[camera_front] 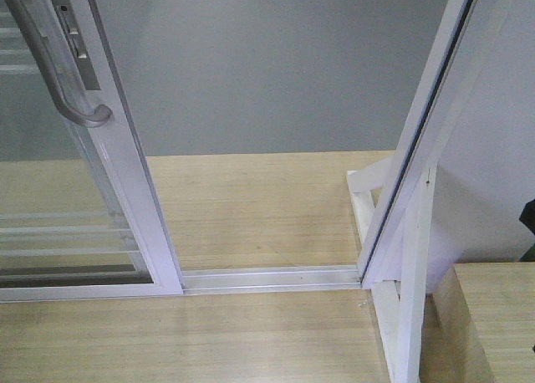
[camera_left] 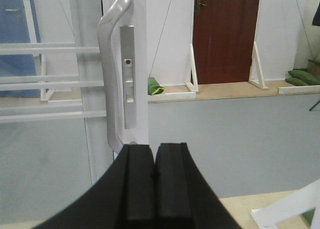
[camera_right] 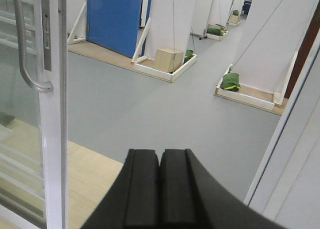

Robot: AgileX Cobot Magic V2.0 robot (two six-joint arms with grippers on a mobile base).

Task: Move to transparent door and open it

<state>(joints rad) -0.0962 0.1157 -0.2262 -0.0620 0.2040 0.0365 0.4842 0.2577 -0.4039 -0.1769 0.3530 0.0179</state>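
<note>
The transparent door [camera_front: 125, 161] stands at the left of the front view, slid aside, with a wide gap between its white stile and the jamb [camera_front: 418, 140] on the right. Its curved grey pull handle [camera_front: 63, 74] sits on that stile. In the left wrist view the handle [camera_left: 107, 79] rises just beyond and slightly left of my left gripper [camera_left: 155, 148], which is shut on nothing and not touching it. The right wrist view shows the door [camera_right: 52, 139] and handle [camera_right: 22, 49] at far left, while my right gripper [camera_right: 160, 153] is shut and empty, facing the opening.
A metal floor track [camera_front: 272, 278] crosses the wooden threshold [camera_front: 251, 216]. Grey floor [camera_front: 267, 74] lies beyond. White braces [camera_front: 410, 299] and a wooden platform [camera_front: 493, 316] stand at the right. Farther off are a brown door [camera_left: 225, 34], a blue door [camera_right: 112, 19], a box [camera_right: 168, 59] and green bags [camera_right: 230, 82].
</note>
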